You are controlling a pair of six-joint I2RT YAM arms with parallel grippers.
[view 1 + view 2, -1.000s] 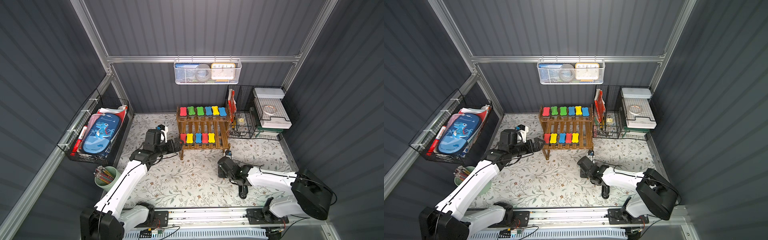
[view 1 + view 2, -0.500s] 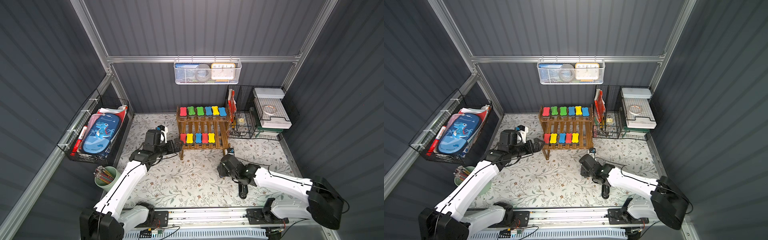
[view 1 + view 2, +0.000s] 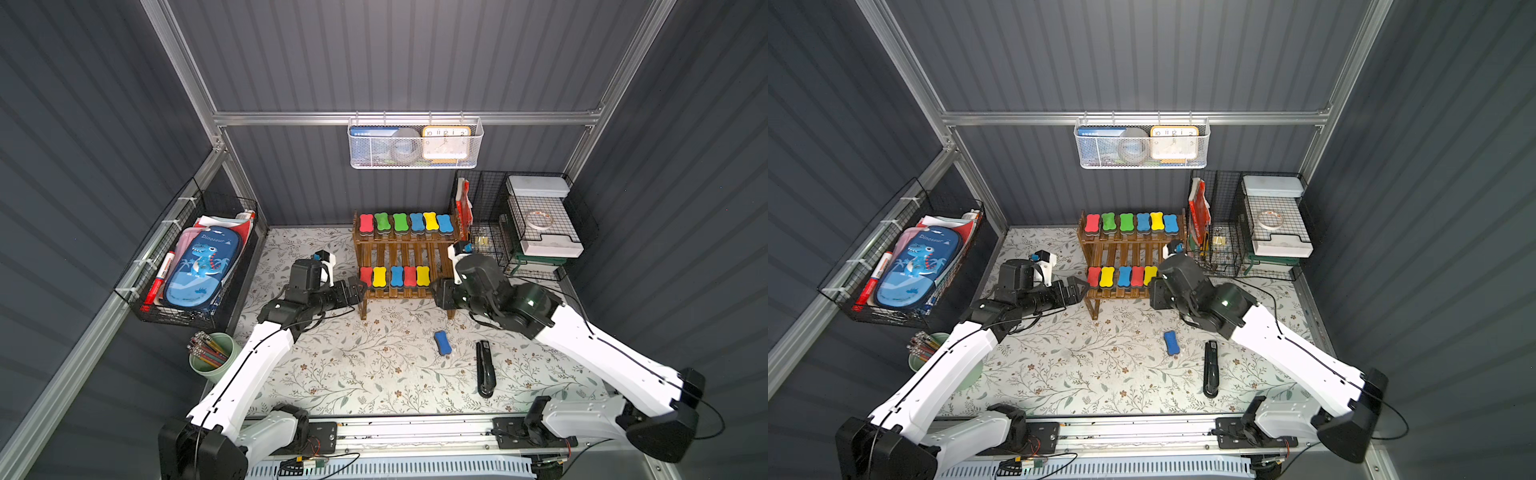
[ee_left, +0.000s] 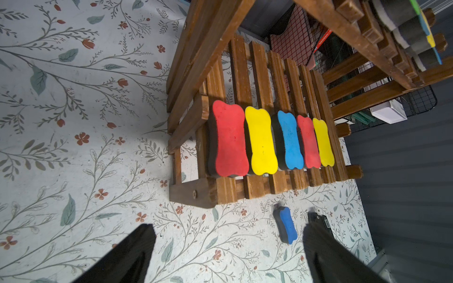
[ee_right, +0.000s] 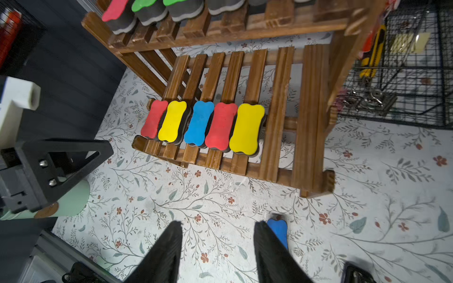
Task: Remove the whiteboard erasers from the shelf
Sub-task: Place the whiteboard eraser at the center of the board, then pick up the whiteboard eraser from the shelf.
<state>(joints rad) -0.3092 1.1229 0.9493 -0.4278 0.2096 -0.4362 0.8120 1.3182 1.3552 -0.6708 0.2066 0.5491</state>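
Note:
The shelf [image 3: 405, 249] of brown wooden slats stands at the back of the mat. Its upper tier holds several whiteboard erasers [image 3: 405, 222]; the lower tier holds five more [image 3: 395, 276], seen close in the left wrist view [image 4: 261, 142] and the right wrist view [image 5: 246, 128]. One blue eraser [image 3: 442, 343] lies loose on the mat in front of the shelf. My left gripper [image 3: 358, 289] hovers open at the lower tier's left end, nothing between its fingers [image 4: 137, 247]. My right gripper [image 3: 436, 292] is open and empty by the lower tier's right end.
A black stapler [image 3: 485, 369] lies on the mat right of the loose blue eraser. Black wire racks [image 3: 528, 224] stand right of the shelf, a wire basket [image 3: 191, 266] hangs on the left wall, and a green pencil cup [image 3: 210, 359] sits at front left.
The right arm has lifted off the front of the mat and swung back to the shelf's right end, leaving the blue eraser lying on the mat. The left arm has not moved.

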